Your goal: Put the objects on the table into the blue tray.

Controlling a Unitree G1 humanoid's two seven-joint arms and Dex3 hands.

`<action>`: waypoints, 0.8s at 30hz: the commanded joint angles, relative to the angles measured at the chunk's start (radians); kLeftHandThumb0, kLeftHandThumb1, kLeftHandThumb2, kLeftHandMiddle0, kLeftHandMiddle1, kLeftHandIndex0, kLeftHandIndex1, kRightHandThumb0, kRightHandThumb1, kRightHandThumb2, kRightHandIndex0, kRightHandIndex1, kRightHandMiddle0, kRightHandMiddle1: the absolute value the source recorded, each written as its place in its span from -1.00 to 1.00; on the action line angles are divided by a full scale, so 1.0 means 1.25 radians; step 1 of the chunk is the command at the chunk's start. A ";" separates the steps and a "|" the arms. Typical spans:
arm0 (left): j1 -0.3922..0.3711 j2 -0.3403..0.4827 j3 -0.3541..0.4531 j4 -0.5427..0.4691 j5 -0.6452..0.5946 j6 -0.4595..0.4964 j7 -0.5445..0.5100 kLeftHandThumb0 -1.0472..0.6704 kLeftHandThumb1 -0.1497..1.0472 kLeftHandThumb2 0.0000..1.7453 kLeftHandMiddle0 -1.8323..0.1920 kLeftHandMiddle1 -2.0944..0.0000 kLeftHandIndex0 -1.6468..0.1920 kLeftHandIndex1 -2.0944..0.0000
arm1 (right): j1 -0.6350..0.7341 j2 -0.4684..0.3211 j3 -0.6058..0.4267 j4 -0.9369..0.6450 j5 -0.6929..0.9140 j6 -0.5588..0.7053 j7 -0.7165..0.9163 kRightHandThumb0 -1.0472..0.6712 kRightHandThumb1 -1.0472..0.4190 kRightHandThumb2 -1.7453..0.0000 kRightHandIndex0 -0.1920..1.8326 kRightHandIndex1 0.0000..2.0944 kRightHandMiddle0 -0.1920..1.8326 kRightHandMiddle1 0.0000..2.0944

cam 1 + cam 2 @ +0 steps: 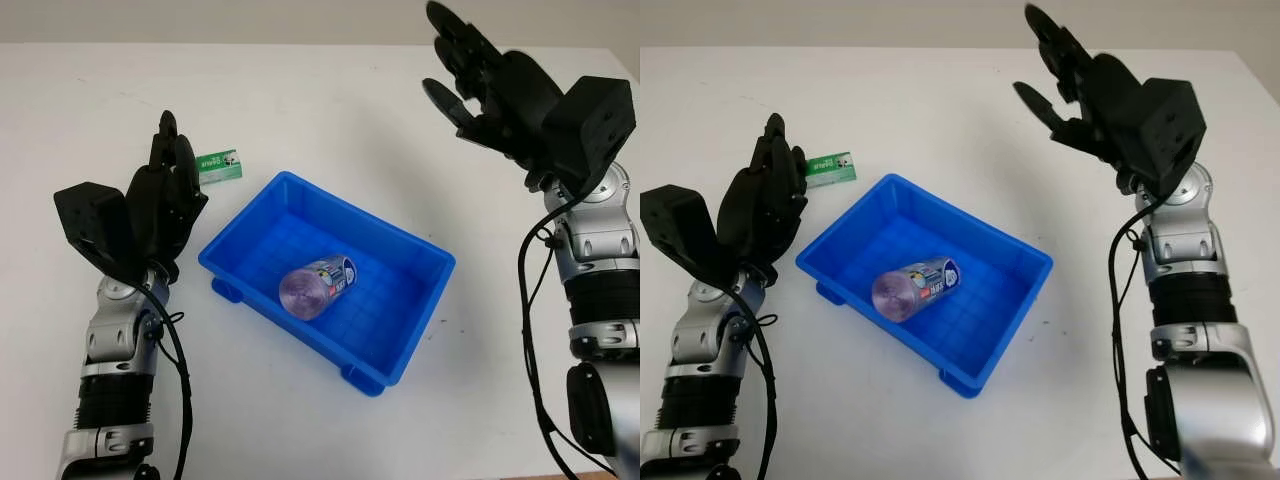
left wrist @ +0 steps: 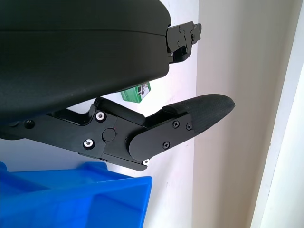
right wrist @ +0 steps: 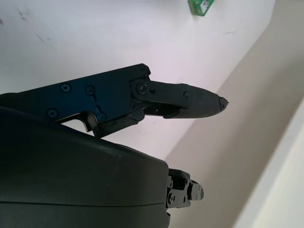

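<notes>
Tray (image 1: 405,250), blue, sits at the middle of the frame on my white worktop (image 1: 330,110), turned at an angle. Inside it a can (image 1: 318,283) lies on its side, silvery-purple end toward the lower left. A small green box (image 1: 220,165) is on the worktop at the upper left, just beyond the tray's upper-left corner and apart from it.

My left hand (image 1: 165,195) is at the left of the frame, beside the tray, open and holding nothing, its fingers (image 1: 175,150) reaching up to just beside the box; whether they touch it I cannot tell. My right hand (image 1: 490,85) is at the upper right, raised above the worktop, open and holding nothing.
</notes>
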 commanded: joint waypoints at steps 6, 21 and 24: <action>0.000 0.012 0.006 0.002 0.000 -0.013 -0.005 -0.56 1.00 -0.10 1.00 1.00 1.00 1.00 | 0.097 0.041 -0.036 -0.004 0.033 -0.006 -0.030 -0.58 -1.00 0.27 -1.00 -1.00 -1.00 -1.00; -0.036 0.203 0.006 -0.337 0.095 0.038 -0.059 -0.58 1.00 -0.75 0.95 0.96 0.92 0.96 | 0.142 0.105 -0.080 -0.072 0.098 0.009 -0.085 -0.52 -1.00 0.25 -1.00 -0.98 -0.99 -0.97; -0.126 0.327 -0.010 -0.334 0.168 0.103 -0.103 -0.48 0.85 -0.92 0.87 0.91 0.83 0.92 | 0.141 0.110 -0.082 -0.081 0.099 0.014 -0.089 -0.52 -1.00 0.25 -0.99 -0.97 -0.98 -0.95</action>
